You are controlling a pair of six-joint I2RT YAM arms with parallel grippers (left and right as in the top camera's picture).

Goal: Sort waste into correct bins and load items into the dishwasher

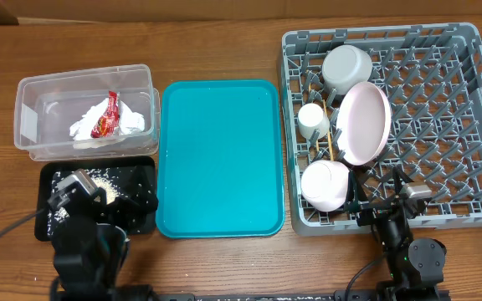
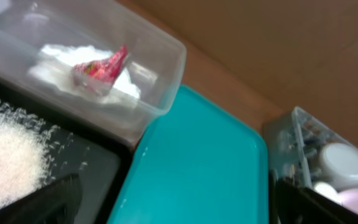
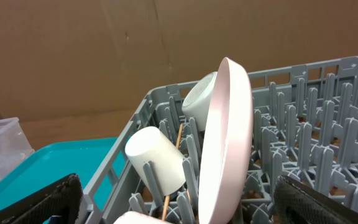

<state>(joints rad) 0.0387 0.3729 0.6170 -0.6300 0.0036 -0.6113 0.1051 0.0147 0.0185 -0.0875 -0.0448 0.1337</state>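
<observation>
While two bowls (image 1: pixel 346 67) sit racked, one plate (image 1: pixel 365 123), one cup (image 1: pixel 313 119)

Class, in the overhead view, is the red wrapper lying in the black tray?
No, the red wrapper lies in the clear tub with the napkin.

Table (image 1: pixel 224 266): brown wood grain, evenly lit, no hard shadows.
Cardboard wall (image 3: pixel 92 56): plain brown, creased, standing behind the table's far edge.

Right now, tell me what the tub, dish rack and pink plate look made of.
Tub: clear plastic, glossy, see-through walls. Dish rack: grey moulded plastic, matte lattice. Pink plate: smooth, faint sheen; ceramic or melamine, cannot tell.
</observation>
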